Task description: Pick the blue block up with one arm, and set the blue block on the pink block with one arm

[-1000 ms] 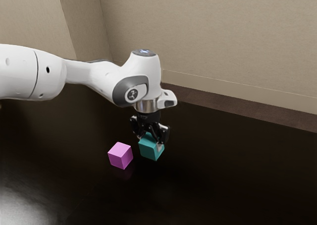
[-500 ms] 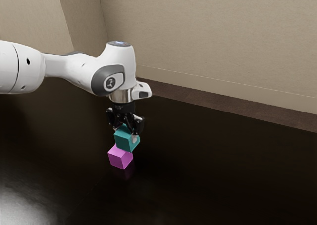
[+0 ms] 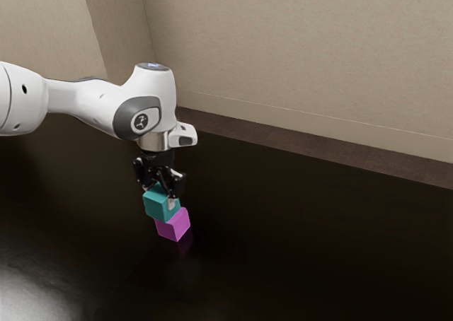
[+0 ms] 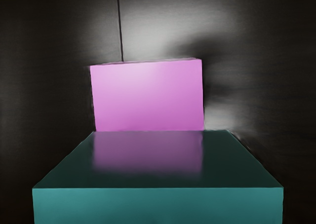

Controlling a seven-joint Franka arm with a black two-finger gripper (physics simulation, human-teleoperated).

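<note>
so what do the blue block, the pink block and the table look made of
Blue block: teal, glossy, likely smooth plastic; its side mirrors the pink below it. Pink block: flat even colour, plastic or painted wood, can't tell which. Table: dark polished surface, perhaps lacquered wood; it shows a soft light sheen.

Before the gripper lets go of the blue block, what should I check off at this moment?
1. Gripper shut on the blue block: ok.
2. Pink block sitting flat on the table: ok.
3. Blue block centred over the pink block: not ok. It looks offset toward the exterior view's left, and the wrist view shows much of the pink top uncovered.
4. Blue block's underside touching the pink top: cannot tell.
</note>
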